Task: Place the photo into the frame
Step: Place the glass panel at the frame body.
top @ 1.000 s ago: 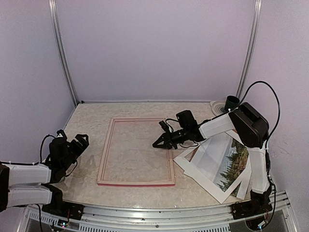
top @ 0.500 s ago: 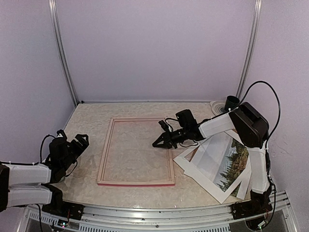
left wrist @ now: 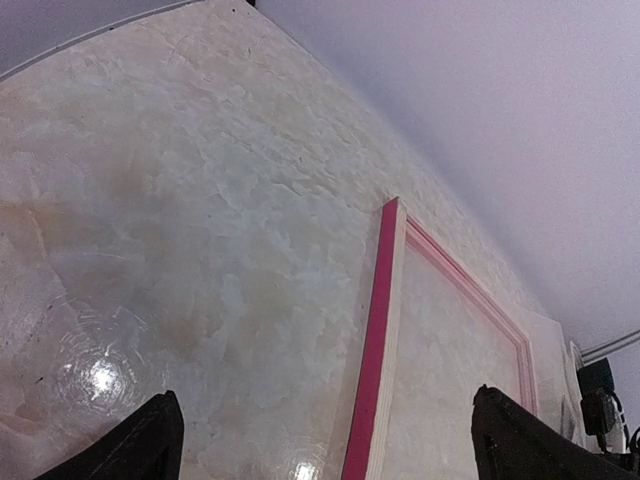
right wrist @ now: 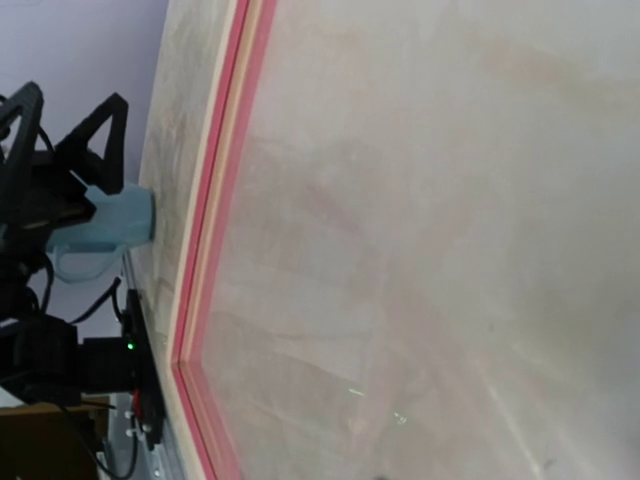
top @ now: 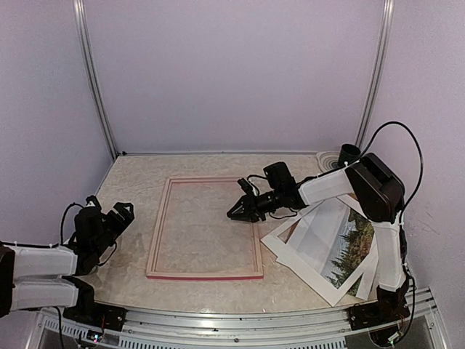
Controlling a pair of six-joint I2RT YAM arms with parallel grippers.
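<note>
The frame point(top: 155, 234) lies flat on the table with its pale wood back up and pink-red edges; it also shows in the left wrist view point(left wrist: 375, 340) and the right wrist view point(right wrist: 214, 200). The photo point(top: 349, 251), trees and pale sky, lies at the right under a white mat point(top: 309, 243). My right gripper point(top: 234, 212) hovers over the frame's right rail; its fingers are out of its wrist view and too small from above to judge. My left gripper point(top: 120, 213) point(left wrist: 325, 440) rests left of the frame, open and holding nothing.
A brown backing board point(top: 288, 234) peeks out under the mat beside the frame's right rail. A dark cup point(top: 349, 153) stands at the back right corner. Walls close in the table on three sides.
My right gripper has shifted slightly back and left over the frame's right rail. The frame, the photo and the left arm have not moved.
</note>
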